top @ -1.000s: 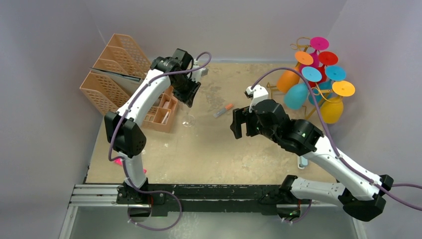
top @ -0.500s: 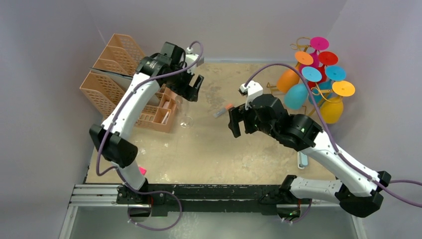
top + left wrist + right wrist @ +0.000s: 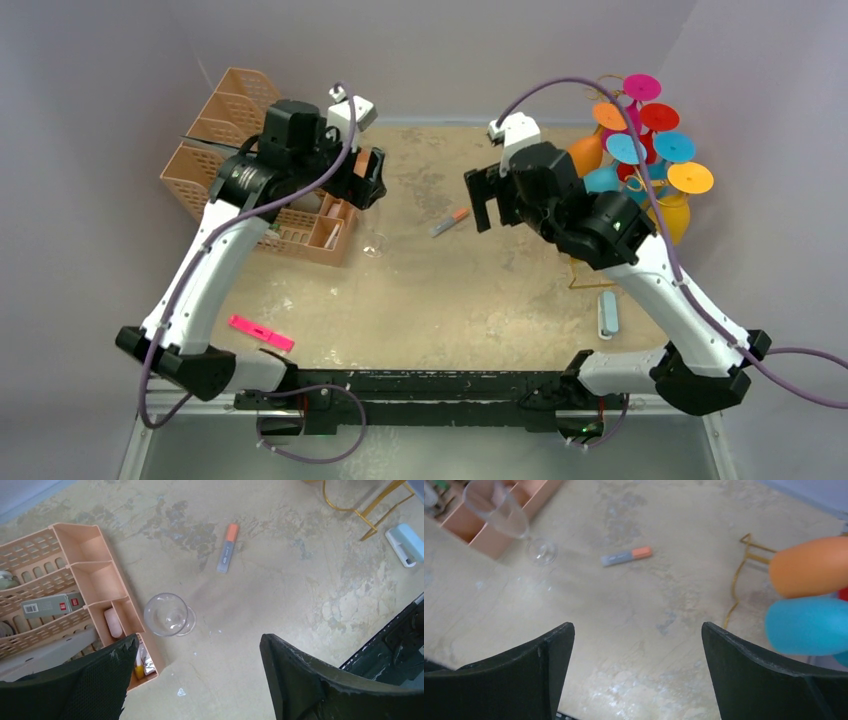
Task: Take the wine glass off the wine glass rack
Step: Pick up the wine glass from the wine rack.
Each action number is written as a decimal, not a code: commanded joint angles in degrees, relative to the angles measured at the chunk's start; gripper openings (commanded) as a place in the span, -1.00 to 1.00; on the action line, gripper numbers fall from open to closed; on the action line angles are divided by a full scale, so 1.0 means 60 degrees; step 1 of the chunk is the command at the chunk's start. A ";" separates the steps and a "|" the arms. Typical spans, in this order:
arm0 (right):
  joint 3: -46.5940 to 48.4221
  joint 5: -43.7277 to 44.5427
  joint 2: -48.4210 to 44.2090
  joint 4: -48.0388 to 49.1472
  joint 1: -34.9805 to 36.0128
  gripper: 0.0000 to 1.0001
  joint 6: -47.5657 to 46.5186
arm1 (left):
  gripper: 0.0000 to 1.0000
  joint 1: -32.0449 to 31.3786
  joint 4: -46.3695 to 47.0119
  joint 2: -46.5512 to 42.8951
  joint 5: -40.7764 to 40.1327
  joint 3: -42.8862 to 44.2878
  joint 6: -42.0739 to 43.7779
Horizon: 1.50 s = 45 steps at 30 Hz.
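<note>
With the left gripper and right gripper both spread wide and empty, the right one should softly hug a stem among the bright wine glasses hanging on the wine glass rack at 2 o'clock on the table, then lift slowly.

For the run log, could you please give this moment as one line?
left gripper open, empty | right gripper open, empty | clear wine glass upright on table beside peach tray | coloured glasses on wine glass rack
</note>
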 commanded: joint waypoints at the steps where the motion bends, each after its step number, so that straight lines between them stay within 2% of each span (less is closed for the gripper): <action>1: 0.1683 0.0691 0.0510 -0.1255 -0.1286 0.98 -0.0392 | 0.80 0.0018 0.1253 -0.1187 -0.0109 -0.0758 -0.0762; 3: 0.2231 0.0456 0.0545 -0.1533 -0.1947 0.98 -0.0337 | 0.81 0.0014 0.1647 -0.1592 0.0366 -0.1273 -0.1102; 6: 0.2747 -0.0009 0.0482 -0.1572 -0.2520 0.98 -0.0395 | 0.82 0.0016 0.2617 -0.2095 0.1942 -0.2307 -0.1114; 11: 0.3518 0.0627 0.0864 -0.2238 -0.3127 0.98 -0.0813 | 0.84 0.0009 0.3367 -0.1905 0.3851 -0.2816 -0.1826; 16: 0.2988 0.1858 0.0682 -0.1793 -0.3526 0.96 -0.1860 | 0.84 -0.0073 0.2325 -0.0922 0.4039 -0.2300 -0.2046; 19: 0.3003 0.1934 0.0623 -0.1817 -0.4050 0.90 -0.2075 | 0.83 -0.0224 0.2526 -0.0968 0.4072 -0.2578 -0.2207; 23: 0.3360 0.0373 0.0677 -0.2031 -0.5360 0.73 -0.1076 | 0.83 -0.0327 0.3302 -0.1272 0.4180 -0.3192 -0.2534; 32: 0.4108 -0.4038 0.1622 -0.2310 -0.8852 0.45 0.1417 | 0.83 -0.0332 0.3084 -0.1258 0.4309 -0.3126 -0.2352; 39: 0.3979 -0.5277 0.1903 -0.1866 -1.0337 0.36 0.2480 | 0.84 -0.0328 0.2862 -0.1384 0.3835 -0.3060 -0.2233; 45: 0.3477 -0.5062 0.1832 -0.1592 -1.0776 0.28 0.2587 | 0.84 -0.0328 0.2807 -0.1460 0.3782 -0.3109 -0.2314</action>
